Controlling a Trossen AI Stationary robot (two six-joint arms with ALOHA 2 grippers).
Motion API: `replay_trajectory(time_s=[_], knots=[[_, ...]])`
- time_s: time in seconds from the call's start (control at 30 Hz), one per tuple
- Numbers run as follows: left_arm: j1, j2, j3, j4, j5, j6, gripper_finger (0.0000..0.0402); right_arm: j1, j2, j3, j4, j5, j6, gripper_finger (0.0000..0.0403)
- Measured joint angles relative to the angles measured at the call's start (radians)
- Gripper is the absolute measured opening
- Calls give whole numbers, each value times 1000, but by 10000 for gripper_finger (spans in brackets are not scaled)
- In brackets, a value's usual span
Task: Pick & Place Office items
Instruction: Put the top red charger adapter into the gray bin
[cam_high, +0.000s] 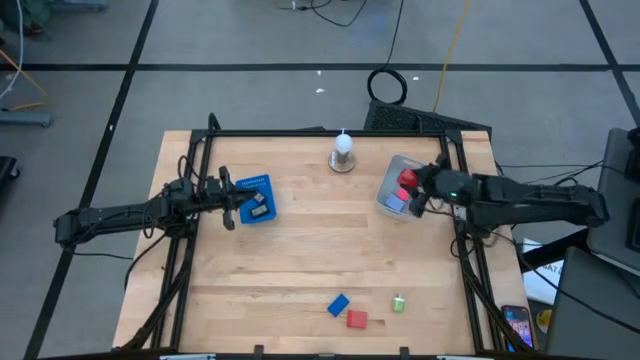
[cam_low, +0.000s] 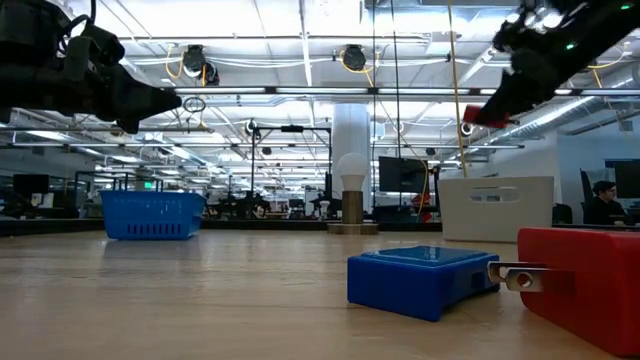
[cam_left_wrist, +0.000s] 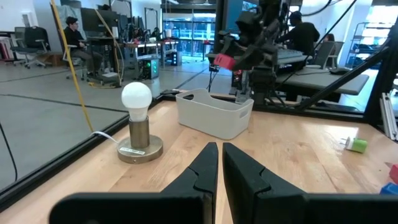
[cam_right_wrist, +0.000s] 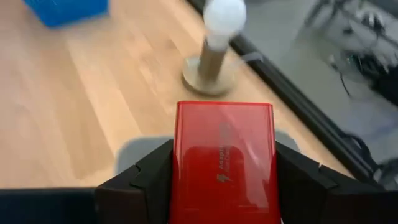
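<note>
High view first: the left gripper (cam_high: 228, 196) hovers at the left edge of the blue basket (cam_high: 255, 198), its jaws pressed together on nothing; the left wrist view shows the two fingers (cam_left_wrist: 205, 171) meeting. That basket sits left of the bulb lamp (cam_high: 342, 150) on the wooden surface (cam_high: 300, 250), with a small dark piece inside. Right of the lamp stands the pale tub (cam_high: 392, 180), a blue piece lying in it. Above the tub the right gripper (cam_high: 412, 190) has its jaws clamped on a red adapter (cam_high: 406, 179); the right wrist view shows the red block (cam_right_wrist: 224, 162) wedged between both fingers. Well below the lamp, near the front edge, lie a blue block (cam_high: 338, 304), a red block (cam_high: 357, 319) touching it, and a small green piece (cam_high: 398, 302) just right of them.
</note>
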Motion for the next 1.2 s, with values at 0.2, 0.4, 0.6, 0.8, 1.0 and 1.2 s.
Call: replay_trajectory(time_s=[0.2,0.4,0.6,0.8,1.0,1.2], knots=[[0,0,0,-20,0,-1,24,-132,196,28,-22,-136,-20,205],[0,0,0,-26,0,-1,24,-237,326,28,4,-171,-51,205],[0,0,0,-26,0,-1,24,-314,421,28,78,-287,-97,205],[0,0,0,-27,0,-1,24,-368,506,28,84,-294,-120,205],[0,0,0,-28,0,3,24,-390,569,28,138,-336,-175,205],[0,0,0,-38,0,7,24,-404,622,28,167,-372,-206,205]])
